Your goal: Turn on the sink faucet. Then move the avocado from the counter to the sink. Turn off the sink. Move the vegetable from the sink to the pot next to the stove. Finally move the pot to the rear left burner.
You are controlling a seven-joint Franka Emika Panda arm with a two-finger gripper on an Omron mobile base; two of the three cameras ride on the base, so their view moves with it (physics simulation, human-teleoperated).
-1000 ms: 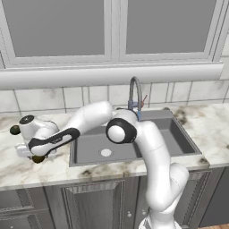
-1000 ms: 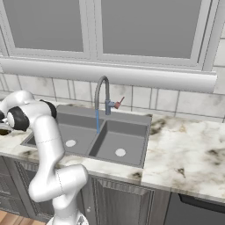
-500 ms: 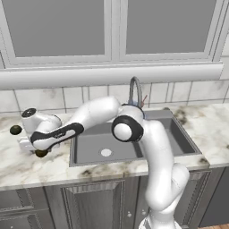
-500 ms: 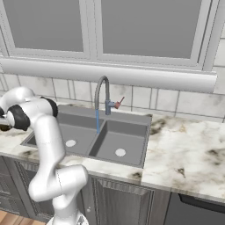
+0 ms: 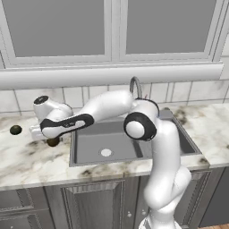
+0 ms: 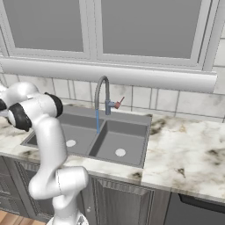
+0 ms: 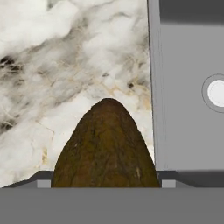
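Observation:
My gripper point(image 5: 50, 139) is shut on the avocado point(image 5: 53, 142), a brownish-olive ball held just above the counter point(image 5: 27, 156), left of the sink point(image 5: 134, 154). In the hand view the avocado point(image 7: 105, 148) bulks large between the two fingertips, with marble counter point(image 7: 57, 65) under it and the sink's left basin point(image 7: 183, 122) and its pale drain point(image 7: 216, 92) to the right. The sink faucet point(image 6: 102, 92) stands behind the sink point(image 6: 127, 145), and a thin blue stream of water point(image 6: 97, 121) runs from its spout.
A darker green-black ball point(image 5: 15, 130) lies on the counter at the far left. A window and tiled wall back the counter. The arm point(image 5: 112, 105) stretches across the left basin. Open marble counter point(image 6: 189, 149) lies right of the sink.
The gripper has carried the avocado up and to the right, from the counter's front toward the sink's left rim. The dark ball has stayed put.

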